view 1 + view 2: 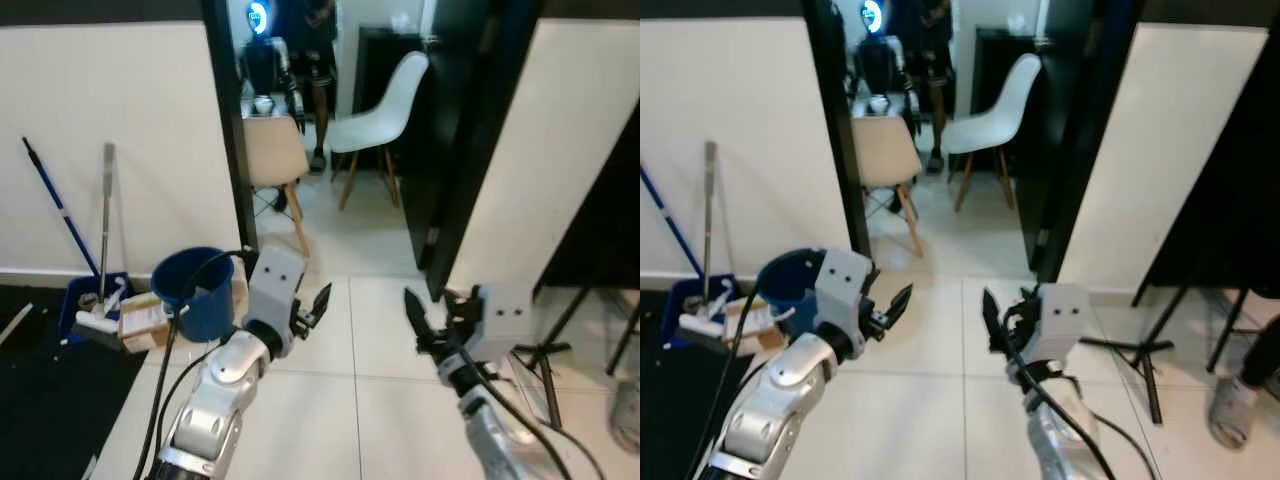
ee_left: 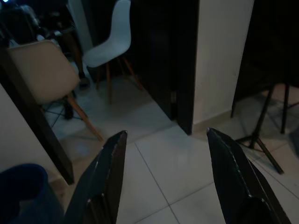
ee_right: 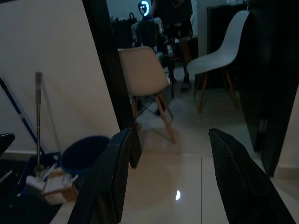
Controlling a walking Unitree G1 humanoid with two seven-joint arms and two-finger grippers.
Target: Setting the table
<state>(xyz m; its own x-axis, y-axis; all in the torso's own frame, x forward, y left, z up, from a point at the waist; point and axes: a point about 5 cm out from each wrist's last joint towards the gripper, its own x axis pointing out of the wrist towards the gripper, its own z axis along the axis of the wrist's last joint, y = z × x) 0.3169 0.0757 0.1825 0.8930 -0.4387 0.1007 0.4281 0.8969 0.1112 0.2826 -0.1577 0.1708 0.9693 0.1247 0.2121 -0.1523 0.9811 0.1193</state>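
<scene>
Chairs [image 1: 385,95] beyond doorway | blue bucket [image 1: 196,290] by wall | both claws apart

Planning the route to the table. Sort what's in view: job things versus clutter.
Job:
left gripper, open, empty
right gripper, open, empty
beige chair
white chair

Lying about:
blue bucket
mop handles
boxes
black stand

Indoor home/office hallway, white tile floor [image 1: 350,390], molded chairs [image 1: 385,100], blue mop bucket [image 1: 195,290], tripod [image 1: 1150,350]
</scene>
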